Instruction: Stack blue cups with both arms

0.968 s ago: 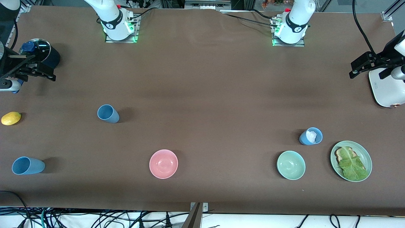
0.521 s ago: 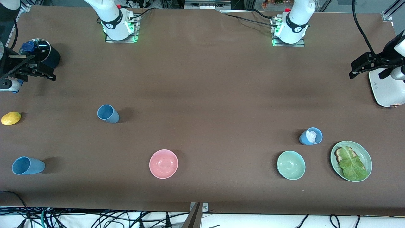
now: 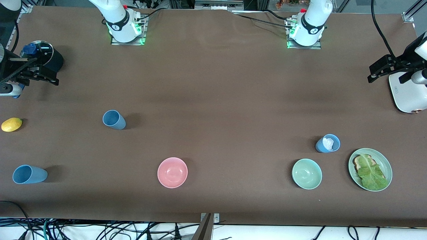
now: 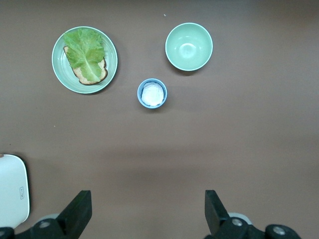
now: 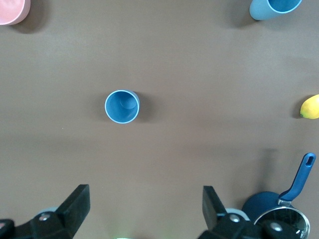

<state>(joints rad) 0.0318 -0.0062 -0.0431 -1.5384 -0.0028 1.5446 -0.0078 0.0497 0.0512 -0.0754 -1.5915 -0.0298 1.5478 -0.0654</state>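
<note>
Three blue cups stand apart on the brown table. One blue cup (image 3: 114, 120) (image 5: 122, 106) is toward the right arm's end, with my open right gripper (image 5: 146, 194) (image 3: 46, 75) high above the table beside it, empty. A second cup (image 3: 29, 174) (image 5: 274, 7) stands nearer the front camera, at that same end. The third cup (image 3: 328, 143) (image 4: 152, 93) holds something white and stands toward the left arm's end. My left gripper (image 4: 148, 199) (image 3: 371, 75) hangs high there, open and empty.
A pink bowl (image 3: 172, 172) and a pale green bowl (image 3: 307, 173) sit near the front edge. A green plate (image 3: 387, 163) with bread and lettuce is beside the third cup. A lemon (image 3: 11, 124), a dark pot (image 3: 43, 55) and a white appliance (image 3: 407, 93) stand at the table's ends.
</note>
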